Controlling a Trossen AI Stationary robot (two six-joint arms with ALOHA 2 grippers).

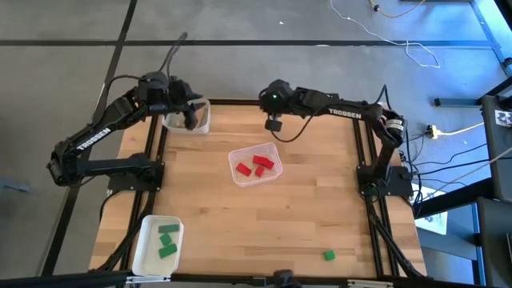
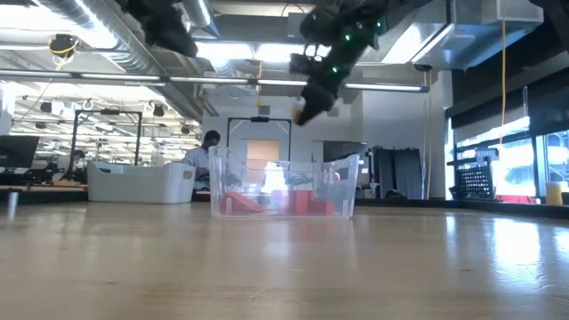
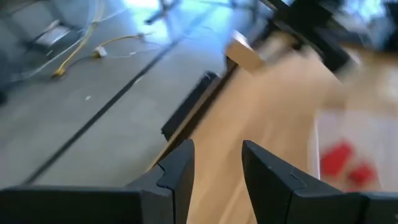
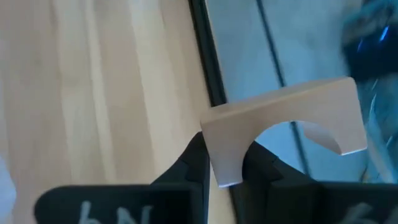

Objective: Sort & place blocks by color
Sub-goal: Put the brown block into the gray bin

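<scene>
Right end effector (image 4: 225,163) pinched a plain tan arch-shaped wooden block (image 4: 283,124), raised above the desk's (image 1: 320,208) far edge. Left end effector (image 3: 216,165) hung spread and empty over the white far-left tray (image 1: 202,125). Best carried level to that tray, lowered inside before release.

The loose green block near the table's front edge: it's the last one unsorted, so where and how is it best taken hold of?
Take the green block across two opposite flat sides, coming straight down from above. It lies flat and alone on the bare table, so nothing crowds it. The right hand is nearer but holds a tan arch block.
</scene>
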